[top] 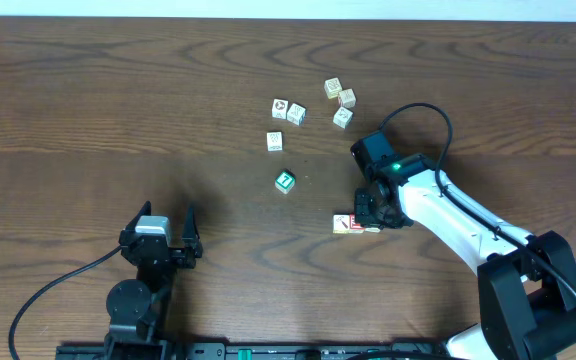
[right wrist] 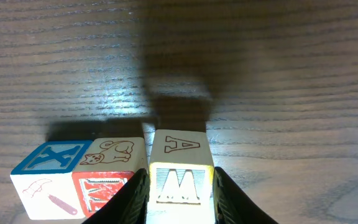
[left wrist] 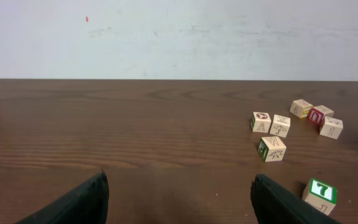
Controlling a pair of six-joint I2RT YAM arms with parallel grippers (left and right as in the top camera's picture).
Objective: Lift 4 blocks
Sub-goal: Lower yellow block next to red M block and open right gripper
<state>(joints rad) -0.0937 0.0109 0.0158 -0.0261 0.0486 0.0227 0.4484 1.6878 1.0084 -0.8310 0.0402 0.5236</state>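
Yellow-trimmed wood sits between the fingers of the right gripper [right wrist: 178, 196]. This yellow-faced block [right wrist: 179, 165] is a small cube with an outlined A on top and a W on its near face. The fingers press both its sides, a narrow hold. Whether its base has left the worktop [top: 88, 100] I cannot tell.

Just left of it stands the red-faced block [right wrist: 104, 190], with a dog drawn on top and a white letter on the red. The gap between the two is a sliver at most. Further left is the blue X block [right wrist: 45, 163]. The green block [top: 285, 181], marked with a white 7, lies apart, further off and to the left. Beyond it are scattered cream picture blocks [top: 296, 113].

By my reading, the grasp is made and the lift comes next. It calls for a straight rise, so the close neighbour is not dragged or tipped.

All the cubes have square edges, matte printed faces and bare pale wood. The worktop is dark brown with strong grain.

Near left, the left gripper [left wrist: 179, 183] hangs wide open, holding nothing.
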